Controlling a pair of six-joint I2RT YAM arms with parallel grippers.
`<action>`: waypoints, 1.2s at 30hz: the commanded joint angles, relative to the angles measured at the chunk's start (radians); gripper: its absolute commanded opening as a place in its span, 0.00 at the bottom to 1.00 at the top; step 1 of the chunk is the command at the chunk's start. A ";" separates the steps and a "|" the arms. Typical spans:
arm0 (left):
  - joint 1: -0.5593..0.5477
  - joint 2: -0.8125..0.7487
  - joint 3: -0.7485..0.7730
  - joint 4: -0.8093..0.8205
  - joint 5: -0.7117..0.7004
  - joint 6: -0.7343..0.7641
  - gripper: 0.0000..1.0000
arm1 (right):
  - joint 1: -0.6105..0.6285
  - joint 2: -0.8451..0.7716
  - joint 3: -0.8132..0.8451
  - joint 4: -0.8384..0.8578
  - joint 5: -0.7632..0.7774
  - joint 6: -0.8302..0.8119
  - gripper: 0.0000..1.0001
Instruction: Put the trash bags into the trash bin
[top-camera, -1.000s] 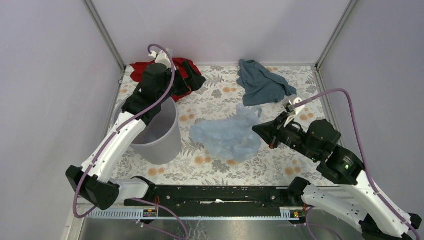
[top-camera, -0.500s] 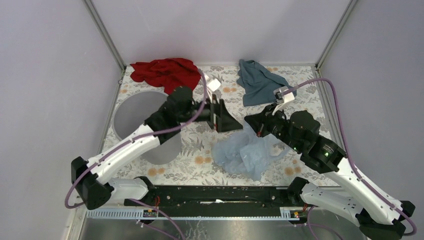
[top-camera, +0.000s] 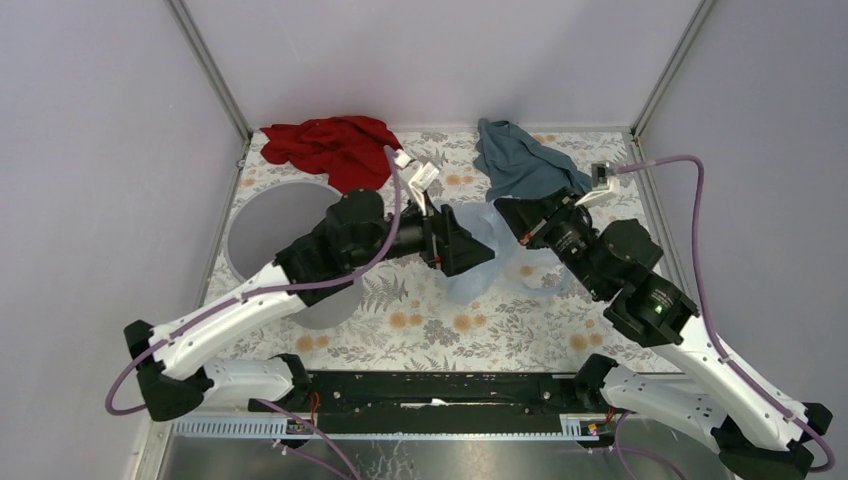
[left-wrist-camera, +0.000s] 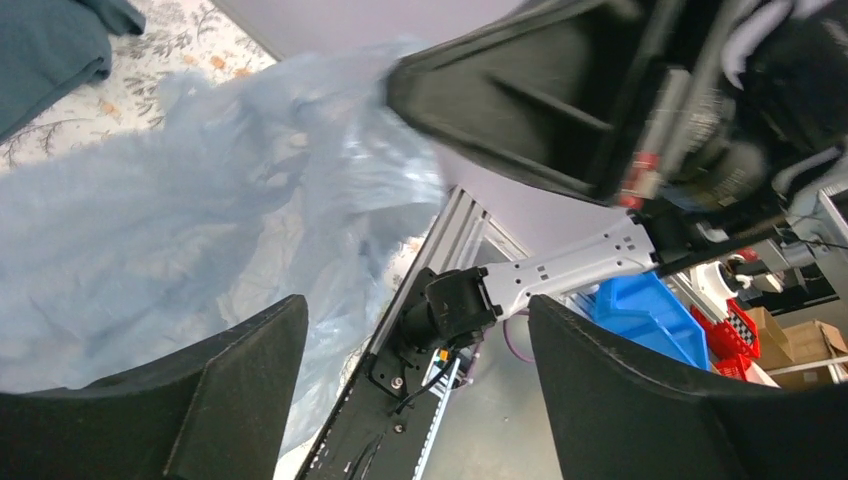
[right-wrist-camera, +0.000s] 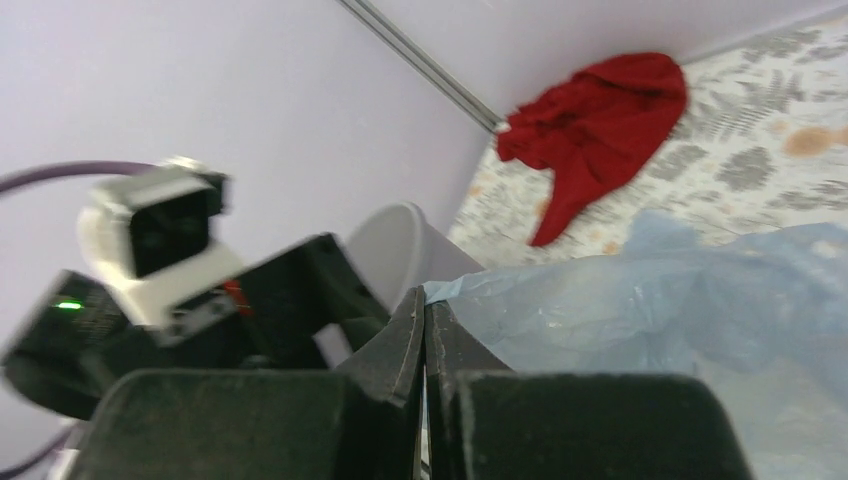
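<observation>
Trash bags (top-camera: 478, 262) hang pinched in right tool (right-wrist-camera: 424, 310), left tool (left-wrist-camera: 415, 330) spread alongside; trash bin (top-camera: 322, 308) at desk's left edge awaits them.

Pale blue bag (top-camera: 480, 265), seemingly grey bin (top-camera: 270, 225)

The trash bin (top-camera: 229, 235) stands at the left of the table (top-camera: 420, 325). One cloth (top-camera: 330, 145) lies just behind the bin, and a second cloth (top-camera: 520, 165) lies well to the bin's right, at the back. Right of the bin, the trash bag (top-camera: 482, 270) sits between the left gripper (top-camera: 470, 245), nearer the bin, and the right gripper (top-camera: 505, 213).
</observation>
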 joint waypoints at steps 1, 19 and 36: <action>-0.009 0.063 0.094 -0.003 -0.055 0.000 0.83 | -0.003 -0.031 -0.058 0.231 0.046 0.179 0.00; -0.012 0.173 0.256 -0.210 -0.373 0.058 0.15 | -0.003 -0.026 -0.097 0.208 0.159 0.146 0.00; 0.308 0.071 0.153 -0.192 -0.196 -0.020 0.00 | -0.003 -0.239 -0.204 -0.375 0.107 -0.279 1.00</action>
